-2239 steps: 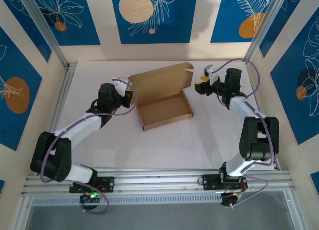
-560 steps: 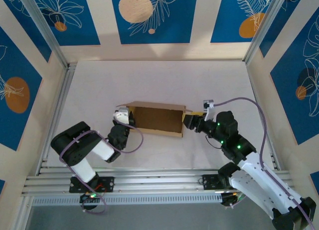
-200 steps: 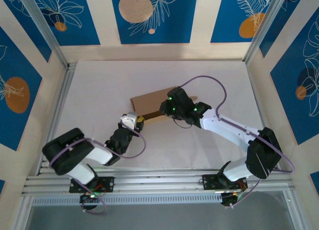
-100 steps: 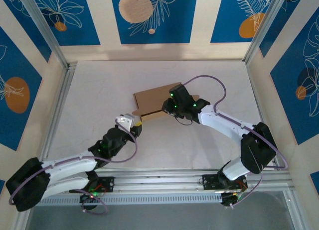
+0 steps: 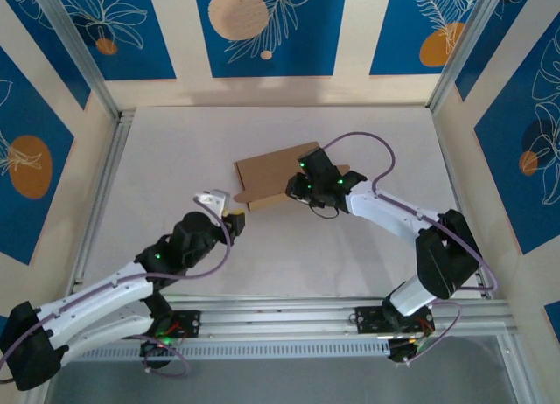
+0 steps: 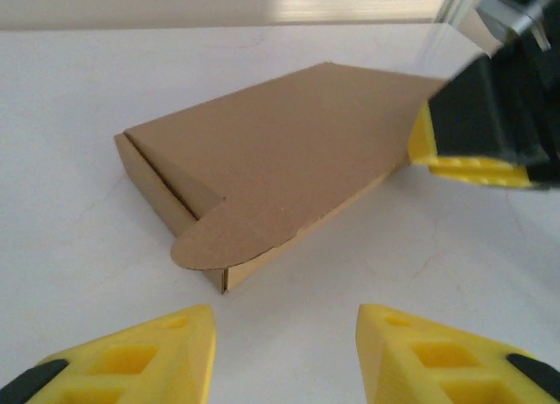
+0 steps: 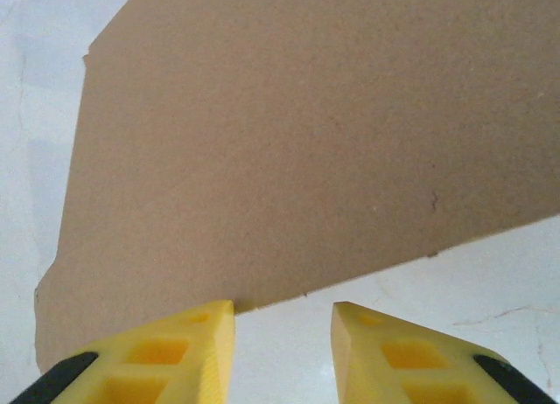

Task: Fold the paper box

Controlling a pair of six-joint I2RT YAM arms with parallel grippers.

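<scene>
on the table (image 5: 175,150), the box (image 5: 262,172) is lying closed, its rounded tab (image 6: 214,238) sticking out untucked. we are holding the right gripper (image 7: 280,306), jaws narrowly parted and empty, at the edge of the lid (image 7: 306,142); the left gripper (image 6: 284,315) is hovering half open, just short of the tab. we are recommending steady lid pressure during tucking.

The box (image 5: 267,170) lies flat on the table (image 5: 175,150), about mid-table. The left gripper (image 6: 284,338) stands before the box's front-left corner, near it but apart. The right gripper (image 7: 282,330) stands at the box's right end, its fingertips just at the box's front edge; contact cannot be determined.
</scene>
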